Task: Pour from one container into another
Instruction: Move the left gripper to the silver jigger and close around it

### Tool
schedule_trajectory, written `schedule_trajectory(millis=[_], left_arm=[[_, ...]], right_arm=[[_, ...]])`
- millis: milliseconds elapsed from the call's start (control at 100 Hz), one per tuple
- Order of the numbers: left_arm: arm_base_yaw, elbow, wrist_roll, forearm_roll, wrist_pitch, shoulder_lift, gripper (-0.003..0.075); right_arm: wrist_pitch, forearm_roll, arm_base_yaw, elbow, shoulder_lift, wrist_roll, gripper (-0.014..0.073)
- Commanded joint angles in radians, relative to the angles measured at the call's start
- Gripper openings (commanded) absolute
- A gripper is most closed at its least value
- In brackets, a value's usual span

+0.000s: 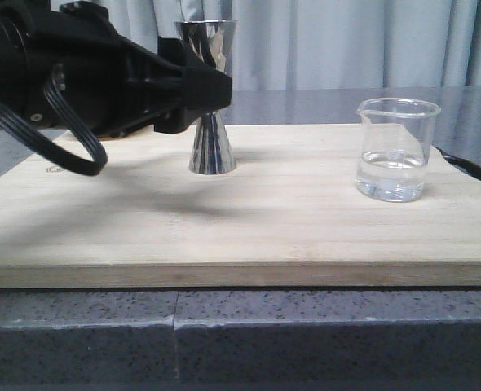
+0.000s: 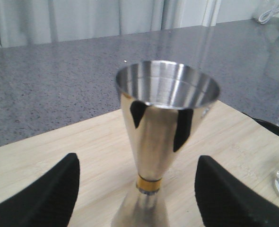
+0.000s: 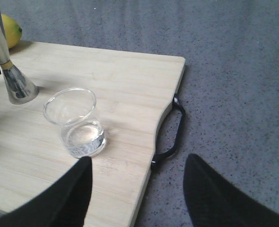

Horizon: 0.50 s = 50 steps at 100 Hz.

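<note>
On the board [image 1: 249,220], nothing is poured: beaker [image 1: 394,151] holds water untouched, jigger [image 2: 164,137] empty between open left gripper [image 2: 137,191]; right gripper [image 3: 137,189] open, empty.

On the worktop [image 1: 322,326] lies a board [image 1: 240,236]. The jigger [image 1: 211,122] stands upright on its far left part, and the beaker [image 1: 393,150] stands well apart to the right, slightly nearer. A lemon [image 3: 11,30] lies beyond the jigger, on the board.
</note>
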State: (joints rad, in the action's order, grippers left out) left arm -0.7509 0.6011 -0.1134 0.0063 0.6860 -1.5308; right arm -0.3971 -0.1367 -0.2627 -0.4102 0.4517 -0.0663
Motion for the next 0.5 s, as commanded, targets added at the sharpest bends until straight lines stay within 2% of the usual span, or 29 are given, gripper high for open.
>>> schedule_trajectory(millis=[0, 140, 410, 490], left_arm=[[0.004, 0.029, -0.057, 0.047, 0.111, 0.000, 0.0481], [0.004, 0.033, -0.101, 0.087, 0.171, -0.035, 0.0481], [0.006, 0.079, -0.120, 0.132, 0.180, -0.086, 0.0480], [0.006, 0.083, -0.120, 0.132, 0.184, -0.086, 0.0454]], right_arm=[[0.078, 0.009, -0.005, -0.036, 0.015, -0.011, 0.0386], [0.078, 0.009, -0.005, -0.036, 0.015, -0.011, 0.0386], [0.078, 0.009, -0.005, -0.036, 0.015, -0.011, 0.0386], [0.078, 0.009, -0.005, -0.036, 0.015, -0.011, 0.0386]])
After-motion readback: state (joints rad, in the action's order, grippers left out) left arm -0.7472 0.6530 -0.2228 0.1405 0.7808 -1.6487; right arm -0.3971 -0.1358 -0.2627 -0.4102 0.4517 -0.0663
